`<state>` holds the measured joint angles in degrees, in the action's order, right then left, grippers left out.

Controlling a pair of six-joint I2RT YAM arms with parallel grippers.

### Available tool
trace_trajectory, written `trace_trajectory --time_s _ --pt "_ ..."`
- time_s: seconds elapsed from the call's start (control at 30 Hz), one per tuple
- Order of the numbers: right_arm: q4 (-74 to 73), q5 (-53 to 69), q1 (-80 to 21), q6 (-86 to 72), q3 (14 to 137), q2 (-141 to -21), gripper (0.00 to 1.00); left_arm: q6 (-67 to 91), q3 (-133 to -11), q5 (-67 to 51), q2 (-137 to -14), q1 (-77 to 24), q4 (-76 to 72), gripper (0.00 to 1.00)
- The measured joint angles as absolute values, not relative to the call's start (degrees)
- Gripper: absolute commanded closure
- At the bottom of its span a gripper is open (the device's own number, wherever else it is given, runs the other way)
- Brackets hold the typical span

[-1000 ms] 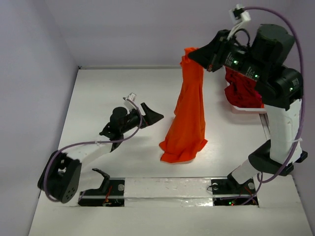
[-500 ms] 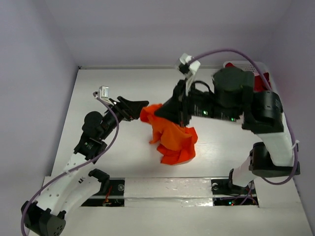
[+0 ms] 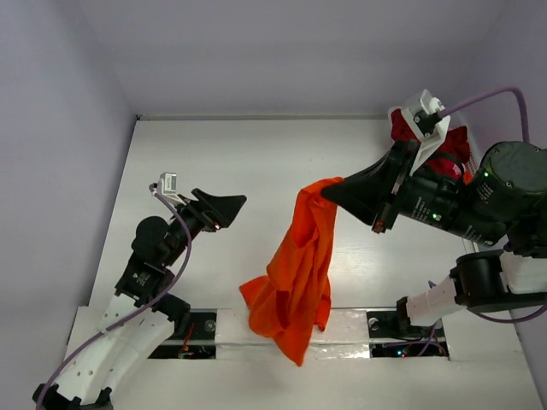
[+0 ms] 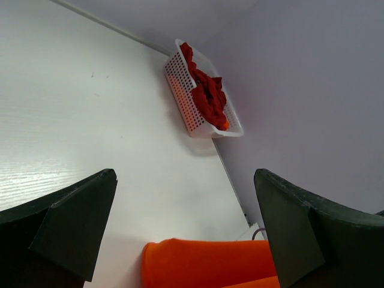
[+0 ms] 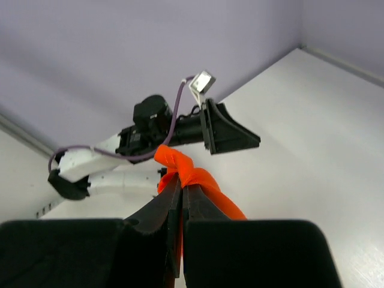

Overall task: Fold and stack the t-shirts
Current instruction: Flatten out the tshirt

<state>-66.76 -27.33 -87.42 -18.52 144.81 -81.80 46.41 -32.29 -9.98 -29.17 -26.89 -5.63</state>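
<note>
A bright orange t-shirt (image 3: 295, 273) hangs bunched in the air over the table's near middle, its lower end dangling past the front rail. My right gripper (image 3: 335, 190) is shut on its top edge; in the right wrist view the jaws (image 5: 181, 183) pinch an orange fold (image 5: 180, 163). My left gripper (image 3: 224, 209) stands open to the left of the shirt, apart from it. In the left wrist view the orange t-shirt (image 4: 204, 264) shows low between the spread fingers (image 4: 75, 222). Dark red t-shirts (image 3: 444, 145) lie in the basket, also seen as a red heap (image 4: 205, 90).
A white lattice basket (image 4: 186, 105) stands at the back right by the wall, partly hidden behind my right arm in the top view. Walls close in the table (image 3: 214, 162) at the left, back and right. The front rail (image 3: 342, 329) runs along the near edge.
The right gripper has moved toward the front, carrying the hanging orange shirt with it. The left gripper has pulled back left, away from the cloth.
</note>
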Motion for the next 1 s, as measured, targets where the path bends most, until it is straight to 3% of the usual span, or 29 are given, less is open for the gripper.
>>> trace_trajectory --time_s 0.13,0.33,0.73,1.0 --pt "-66.92 -29.23 -86.35 -17.89 149.27 -86.91 1.00 46.59 -32.77 -9.98 -29.12 -26.89 -3.57 0.01" --pt "-66.46 -25.91 -81.12 -17.85 138.98 -91.37 1.00 47.86 -32.77 -10.48 -29.98 -26.89 -3.62 0.02" --pt "-65.47 -19.66 -58.26 -18.81 143.92 -95.96 1.00 47.44 -37.08 -10.48 -32.23 -26.89 -3.16 0.05" --pt "-64.73 -19.20 -52.29 -19.07 141.97 -100.03 1.00 47.33 -37.76 -10.52 -34.85 -26.89 -2.68 0.02"
